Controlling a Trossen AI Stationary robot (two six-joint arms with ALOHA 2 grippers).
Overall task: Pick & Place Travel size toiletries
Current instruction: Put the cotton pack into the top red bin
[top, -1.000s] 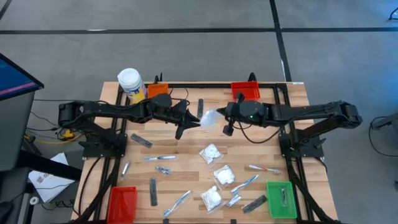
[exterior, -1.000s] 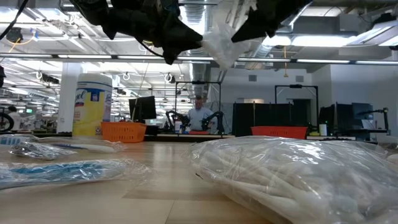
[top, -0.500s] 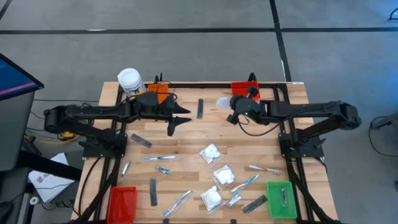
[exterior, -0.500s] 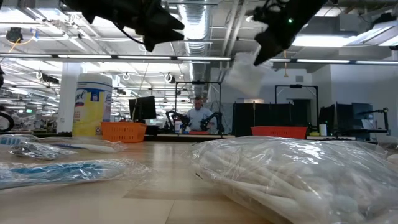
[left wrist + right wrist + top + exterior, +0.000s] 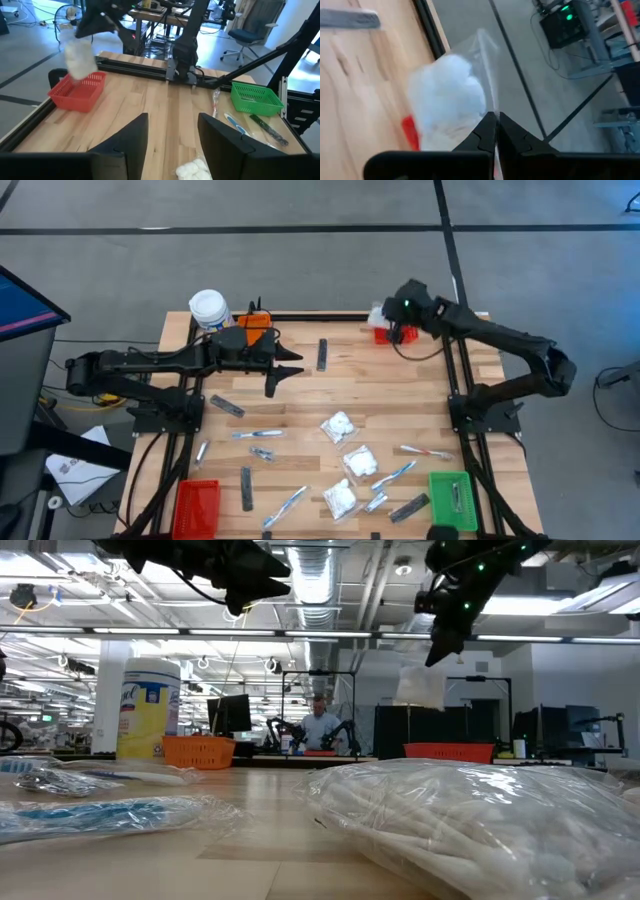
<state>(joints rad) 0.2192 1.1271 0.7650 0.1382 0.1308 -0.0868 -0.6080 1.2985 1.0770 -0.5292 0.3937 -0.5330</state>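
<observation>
A: Hanging from the right gripper (image 5: pixel 492 131) — jaws pinched together on its film edge — the white puffy plastic packet (image 5: pixel 447 107) sits over the far-right red mesh bin (image 5: pixel 384 332).

B: Light, soft, slippery — grip the seam. Left gripper (image 5: pixel 170 137), jaws apart, holds nothing above the table, left of centre.

Left arm is stretched across the back half of the table from the left side, forearm roughly level. Left gripper (image 5: pixel 284 370) is held above the boards, fingers (image 5: pixel 125 137) parted, nothing between them.

Right arm is reached from the right edge toward the far right corner, elbow bent, wrist raised. Right gripper (image 5: pixel 385 321) is pointed downward, fingers (image 5: pixel 485 132) pressed together, a white packet (image 5: pixel 447 102) pinched by its edge.
</observation>
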